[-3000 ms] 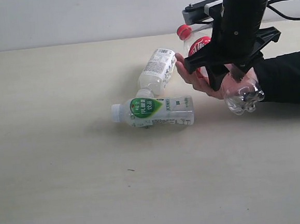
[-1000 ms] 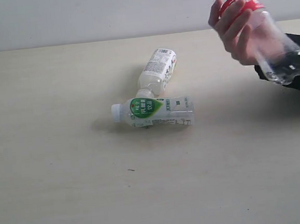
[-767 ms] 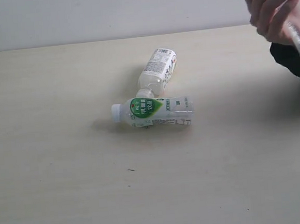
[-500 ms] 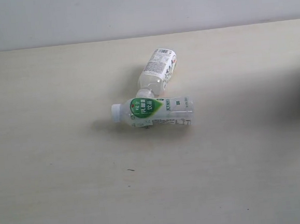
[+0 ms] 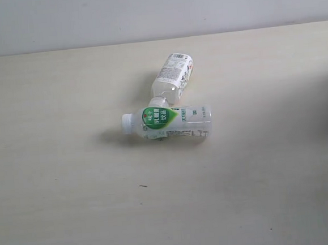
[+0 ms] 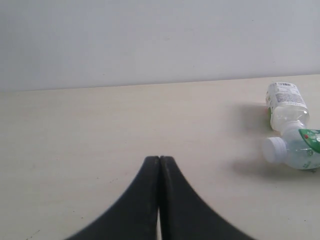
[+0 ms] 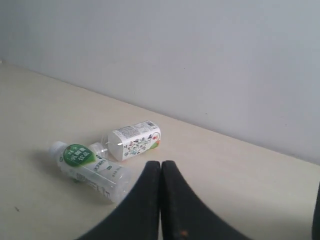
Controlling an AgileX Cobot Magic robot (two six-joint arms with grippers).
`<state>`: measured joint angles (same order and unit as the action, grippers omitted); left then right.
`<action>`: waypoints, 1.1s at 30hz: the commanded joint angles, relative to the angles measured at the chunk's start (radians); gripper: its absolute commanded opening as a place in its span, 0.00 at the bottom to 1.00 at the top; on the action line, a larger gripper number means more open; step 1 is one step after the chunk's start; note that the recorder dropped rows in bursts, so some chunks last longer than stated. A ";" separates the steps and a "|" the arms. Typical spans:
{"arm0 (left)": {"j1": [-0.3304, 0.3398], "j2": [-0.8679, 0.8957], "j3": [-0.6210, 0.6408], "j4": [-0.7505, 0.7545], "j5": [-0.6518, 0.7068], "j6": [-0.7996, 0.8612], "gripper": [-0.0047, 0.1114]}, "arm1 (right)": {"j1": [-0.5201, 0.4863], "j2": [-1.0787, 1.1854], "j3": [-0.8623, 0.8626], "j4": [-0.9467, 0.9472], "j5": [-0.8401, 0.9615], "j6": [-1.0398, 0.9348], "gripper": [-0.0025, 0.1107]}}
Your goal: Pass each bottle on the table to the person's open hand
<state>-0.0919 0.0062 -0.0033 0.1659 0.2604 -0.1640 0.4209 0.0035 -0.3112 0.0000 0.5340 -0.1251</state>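
Two whitish bottles lie on their sides on the cream table [image 5: 54, 165], touching near its middle. The nearer bottle [image 5: 167, 123] has a white cap and a green label; it also shows in the left wrist view [image 6: 295, 150] and the right wrist view [image 7: 90, 169]. The farther bottle [image 5: 173, 77] wears a white printed label [image 6: 285, 101] [image 7: 134, 139]. My left gripper [image 6: 159, 159] is shut and empty, well off to the side of the bottles. My right gripper [image 7: 161, 163] is shut and empty, short of the bottles. Neither arm shows in the exterior view. The person's open hand is out of view.
A plain grey wall [image 5: 144, 13] runs behind the table's far edge. A dark sliver [image 7: 317, 210] shows at the edge of the right wrist view. A tiny dark speck [image 5: 142, 186] lies on the tabletop in front of the bottles.
The person's hand carried the red-labelled clear bottle up and off to the right, out of view. The right arm also left the exterior view. The two whitish bottles stayed put.
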 commanded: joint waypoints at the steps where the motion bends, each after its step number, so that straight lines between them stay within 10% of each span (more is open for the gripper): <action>1: 0.002 -0.006 0.003 0.005 -0.004 0.001 0.04 | 0.004 -0.004 0.006 0.038 -0.012 -0.012 0.02; 33: 0.002 -0.006 0.003 0.005 -0.004 0.001 0.04 | 0.004 -0.004 0.004 -0.127 -0.015 0.095 0.02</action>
<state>-0.0919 0.0062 -0.0033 0.1659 0.2604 -0.1640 0.4209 0.0035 -0.3112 -0.0525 0.5263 0.0063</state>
